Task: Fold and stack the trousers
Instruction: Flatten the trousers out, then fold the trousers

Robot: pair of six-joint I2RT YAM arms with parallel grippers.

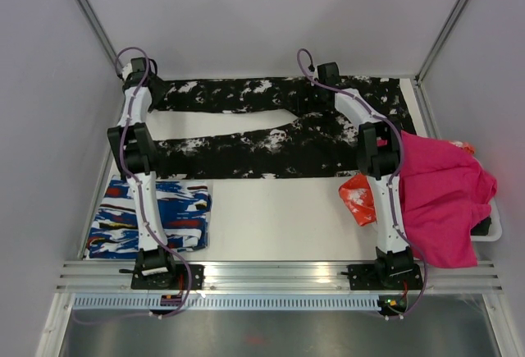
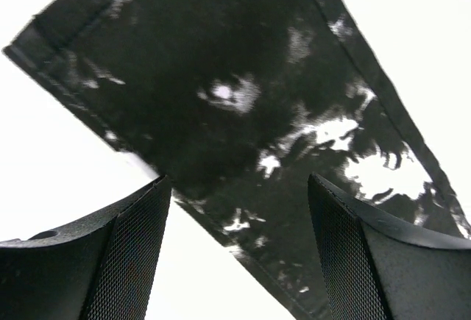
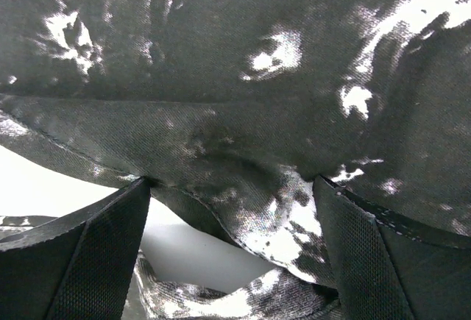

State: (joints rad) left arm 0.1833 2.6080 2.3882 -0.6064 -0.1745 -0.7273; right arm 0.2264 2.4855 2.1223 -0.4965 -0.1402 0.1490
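The black trousers with white splatter print lie flat across the back of the table, both legs running left and the waist at the right. My left gripper hovers over the hem end of the far leg, open and empty. In the left wrist view the gripper has the leg lying slantwise between its fingers. My right gripper is at the crotch of the trousers. In the right wrist view it is open, its fingertips touching a raised fold of the cloth.
A folded blue-white-red streaked garment lies at the front left by the left arm. A magenta cloth drapes over a tray at the right, with an orange-red bag beside the right arm. Walls enclose the table.
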